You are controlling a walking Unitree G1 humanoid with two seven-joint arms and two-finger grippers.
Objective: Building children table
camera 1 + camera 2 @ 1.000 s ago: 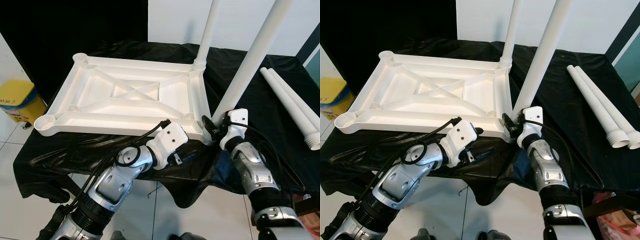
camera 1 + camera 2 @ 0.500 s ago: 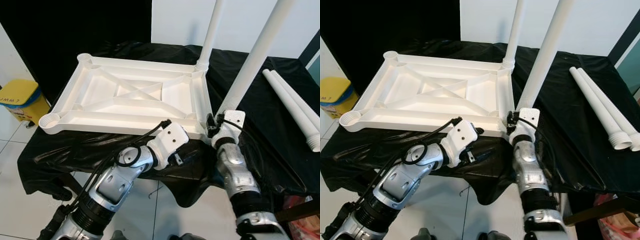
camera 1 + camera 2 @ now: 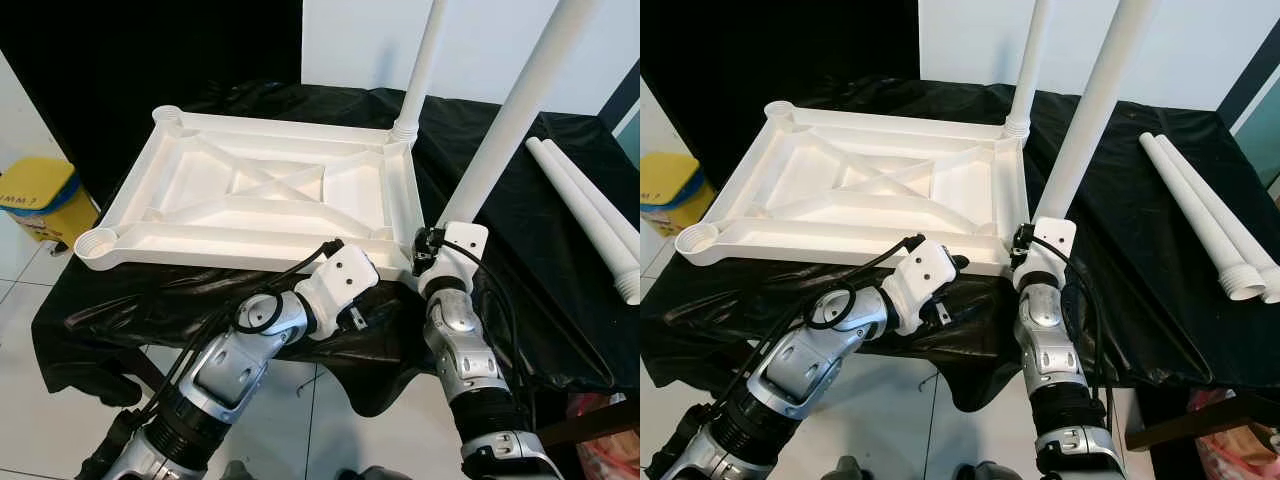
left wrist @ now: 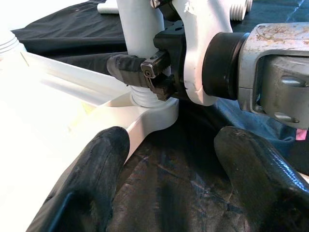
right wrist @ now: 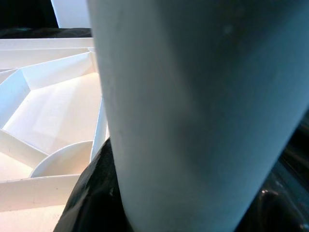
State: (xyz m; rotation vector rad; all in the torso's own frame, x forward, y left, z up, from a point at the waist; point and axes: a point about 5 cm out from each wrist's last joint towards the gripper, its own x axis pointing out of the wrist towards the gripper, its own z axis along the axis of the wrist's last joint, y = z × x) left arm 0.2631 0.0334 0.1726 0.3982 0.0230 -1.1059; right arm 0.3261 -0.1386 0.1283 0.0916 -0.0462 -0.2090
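The white tabletop [image 3: 260, 195] lies upside down on a black-draped table. One white leg [image 3: 425, 60] stands in its far right corner. A second leg [image 3: 510, 120] rises, slightly tilted, from the near right corner socket [image 4: 145, 104]. My right gripper [image 3: 425, 250] is shut on this leg's threaded base, just above the socket; up close the leg [image 5: 183, 111] looms large. My left gripper [image 4: 169, 159] hangs open just below the tabletop's front edge, beside that corner, holding nothing.
Two loose white legs [image 3: 590, 220] lie on the cloth at the right. The near left socket [image 3: 98, 243] and far left socket [image 3: 167, 115] are open. A yellow bin [image 3: 35, 195] stands on the floor at the left. The table's front edge is close to both arms.
My right forearm has swung left to stand nearly upright under its wrist, still gripping the leg's base. The left arm has stayed put. The camera has shifted slightly.
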